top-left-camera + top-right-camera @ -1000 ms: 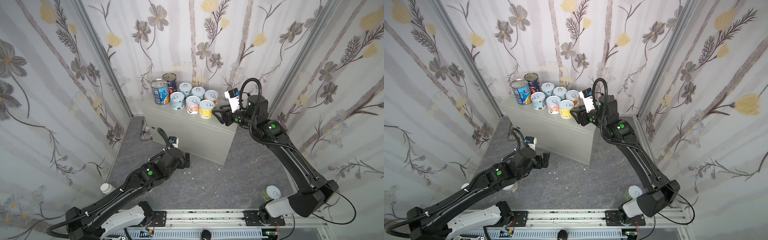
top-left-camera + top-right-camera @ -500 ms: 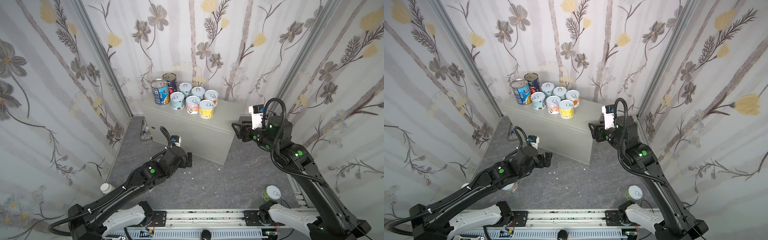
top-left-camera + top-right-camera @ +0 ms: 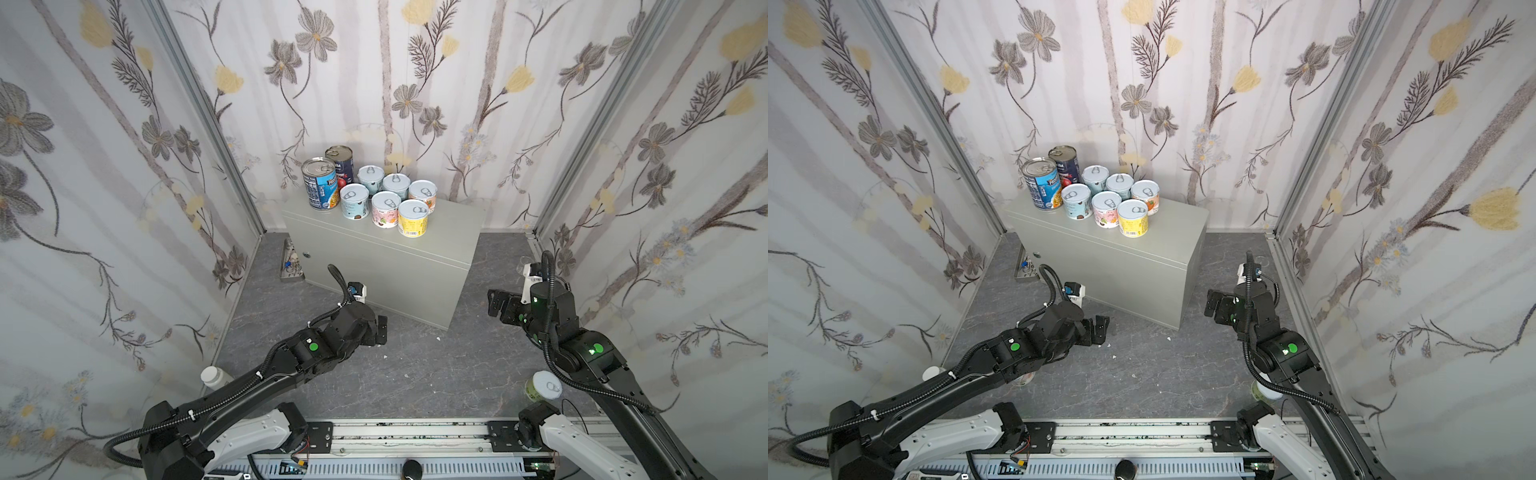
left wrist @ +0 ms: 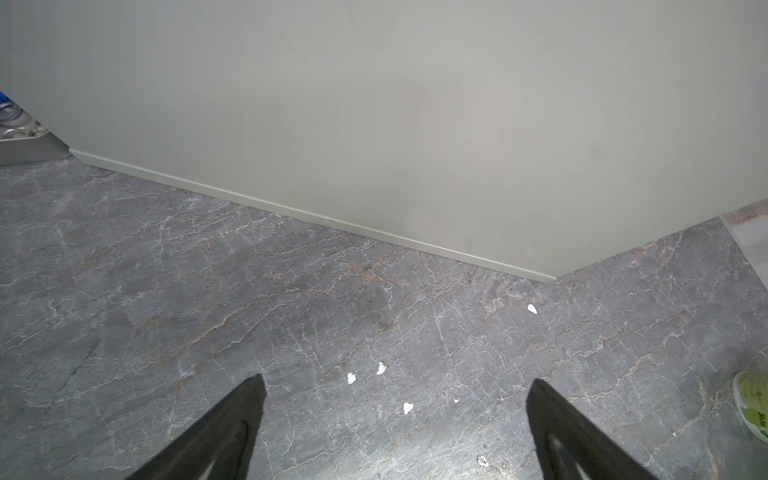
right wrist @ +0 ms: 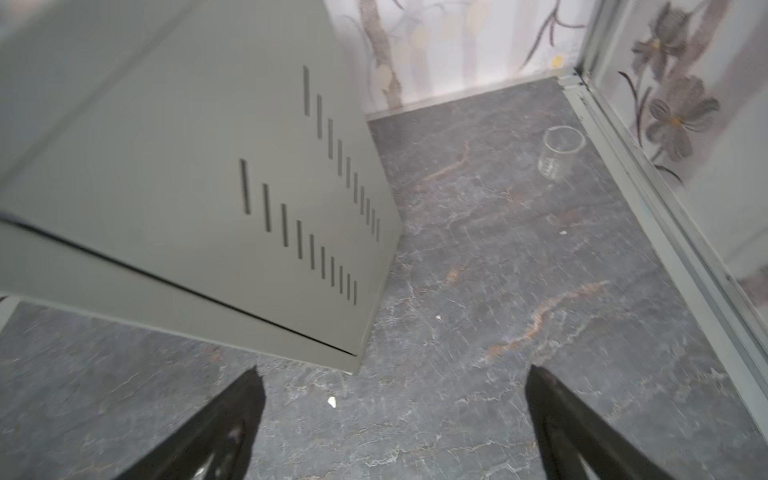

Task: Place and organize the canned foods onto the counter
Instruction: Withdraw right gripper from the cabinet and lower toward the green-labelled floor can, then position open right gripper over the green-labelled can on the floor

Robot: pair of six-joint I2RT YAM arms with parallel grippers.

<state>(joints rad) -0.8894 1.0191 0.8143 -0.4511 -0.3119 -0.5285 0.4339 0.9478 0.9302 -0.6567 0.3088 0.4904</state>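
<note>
1. While both tools hung over the dark grey marbled floor [image 4: 291, 324], their wrist views showed only fingertips. The left tool [image 4: 395, 386] was spread wide with bare floor between its black fingers, and the right tool [image 5: 392, 382] gaped equally wide with nothing in it.
2. A short green-labelled can [image 3: 542, 386] stood on the floor by the right arm's base, crossed by a black cable. What looked like the same can was cut off at the frame edge in the left wrist view.
3. A white plastic bottle [image 3: 214, 376] showed only its cap and shoulder behind the left arm. In a top view a pale rounded object [image 3: 1023, 378] under that arm was too hidden to name.
4. A clear glass beaker [image 5: 559, 151] near the wall corner was faint, and its markings could not be read.
5. A wedge-shaped metal tray [image 3: 291, 266] lay beside the cabinet's left end, its small contents unclear.
6. The light-grey rectangular metal cabinet [image 3: 453, 216] served as the worktop and carried eight cans, grouped at its back left. These were a tall blue-labelled steel can [image 3: 320, 187], a tall navy-and-red steel can [image 3: 341, 164] and six short pastel cans with pull-tab lids [image 3: 385, 208].
7. The blue label bore white lettering on a dark band, too small to read.
8. The front short yellow can [image 3: 413, 220] showed a white barcode patch at its base. No brand name was legible on any can.
</note>
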